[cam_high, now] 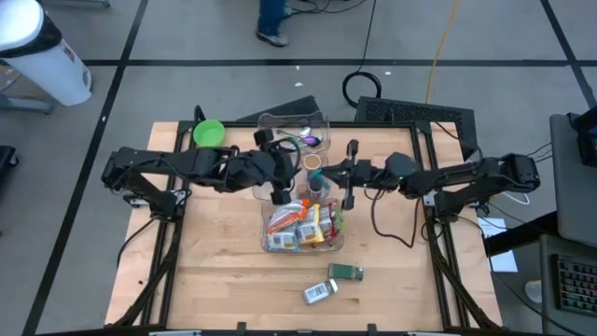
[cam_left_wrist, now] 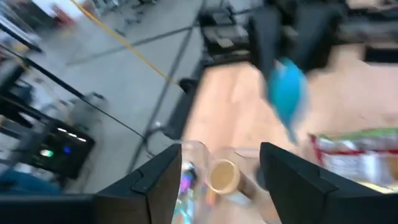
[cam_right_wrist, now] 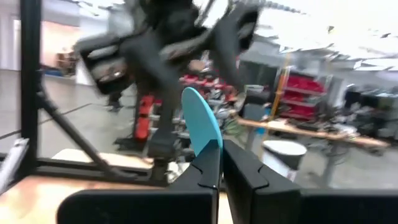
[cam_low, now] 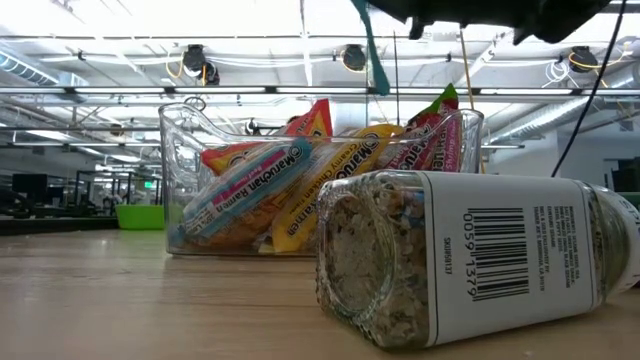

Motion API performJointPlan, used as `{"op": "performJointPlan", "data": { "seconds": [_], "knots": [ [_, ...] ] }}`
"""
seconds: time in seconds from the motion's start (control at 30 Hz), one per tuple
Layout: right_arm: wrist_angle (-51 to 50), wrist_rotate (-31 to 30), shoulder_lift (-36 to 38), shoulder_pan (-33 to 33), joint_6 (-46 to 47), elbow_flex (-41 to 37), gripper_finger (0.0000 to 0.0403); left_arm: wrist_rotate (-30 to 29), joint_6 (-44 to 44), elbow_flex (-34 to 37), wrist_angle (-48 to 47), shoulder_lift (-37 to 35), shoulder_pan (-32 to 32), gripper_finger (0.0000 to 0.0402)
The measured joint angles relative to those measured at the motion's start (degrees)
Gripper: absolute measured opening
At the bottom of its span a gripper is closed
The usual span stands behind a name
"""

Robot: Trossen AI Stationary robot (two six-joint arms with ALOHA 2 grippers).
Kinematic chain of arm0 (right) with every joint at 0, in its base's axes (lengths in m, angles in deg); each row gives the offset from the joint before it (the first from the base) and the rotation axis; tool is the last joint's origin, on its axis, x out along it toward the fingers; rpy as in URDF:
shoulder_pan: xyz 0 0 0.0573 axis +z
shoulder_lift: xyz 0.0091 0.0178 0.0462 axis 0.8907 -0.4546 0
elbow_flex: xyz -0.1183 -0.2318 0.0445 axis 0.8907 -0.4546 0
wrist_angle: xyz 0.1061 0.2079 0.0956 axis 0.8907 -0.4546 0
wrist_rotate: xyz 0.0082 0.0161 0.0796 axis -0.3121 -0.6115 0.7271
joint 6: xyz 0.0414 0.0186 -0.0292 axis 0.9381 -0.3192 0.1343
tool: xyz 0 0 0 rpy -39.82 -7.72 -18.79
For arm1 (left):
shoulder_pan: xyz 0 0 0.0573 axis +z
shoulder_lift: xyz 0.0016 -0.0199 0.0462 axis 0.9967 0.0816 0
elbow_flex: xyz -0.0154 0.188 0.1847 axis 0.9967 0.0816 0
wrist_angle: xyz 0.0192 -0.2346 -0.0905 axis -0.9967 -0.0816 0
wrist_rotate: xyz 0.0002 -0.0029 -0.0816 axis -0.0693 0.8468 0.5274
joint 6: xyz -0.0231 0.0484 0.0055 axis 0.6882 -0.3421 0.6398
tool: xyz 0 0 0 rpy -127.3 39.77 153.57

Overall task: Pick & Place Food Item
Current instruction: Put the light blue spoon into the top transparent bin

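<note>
A clear bin (cam_high: 300, 227) of bright food packets stands mid-table; it also shows in the low view (cam_low: 300, 180). My right gripper (cam_high: 346, 187) hovers over the bin's far right side, shut on a thin teal flat item (cam_right_wrist: 200, 121). The item hangs as a teal strip in the low view (cam_low: 374, 55) and shows in the left wrist view (cam_left_wrist: 286, 90). My left gripper (cam_high: 280, 191) is open and empty over the bin's far left side. In the left wrist view (cam_left_wrist: 221, 180) a tan round lid (cam_left_wrist: 222, 176) shows between its fingers, farther off. My right gripper pinches the teal item's edge (cam_right_wrist: 211, 149) between its two shut fingers. The flat item stands out past the fingertips. It is lifted clear, and in the low view its free end (cam_low: 380, 85) hangs above the bin.
Two small jars lie on their sides near the front edge (cam_high: 346, 273) (cam_high: 320, 291); one fills the low view (cam_low: 470, 260). A second clear bin (cam_high: 294, 131) and a green bowl (cam_high: 208, 133) stand at the far edge.
</note>
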Motion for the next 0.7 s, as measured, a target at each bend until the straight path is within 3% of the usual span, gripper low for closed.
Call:
{"op": "performJointPlan", "data": {
  "seconds": [0.13, 0.23, 0.57, 0.7],
  "knots": [
    [0.5, -4.5, 3.5, 0.0, -3.3, -1.2, 0.0001, 4.4, 4.8, 0.1, -5.5, 0.0, 0.5, 0.0229],
    [3.7, -5.7, 6.0, -0.7, -4.2, -4.0, 0.0001, 8.5, 7.2, 2.5, -3.4, 0.0, 1.1, 0.0230],
    [32.7, -5.6, 6.4, -1.9, 4.0, -20.3, 0.0000, 19.0, 4.8, 19.0, 27.9, 0.1, 3.6, 0.0230],
    [38.5, -5.6, 4.3, -1.8, 6.8, -22.5, 0.0000, 23.8, 4.8, 23.7, 41.5, 0.2, 5.2, 0.0230]
  ]
}}
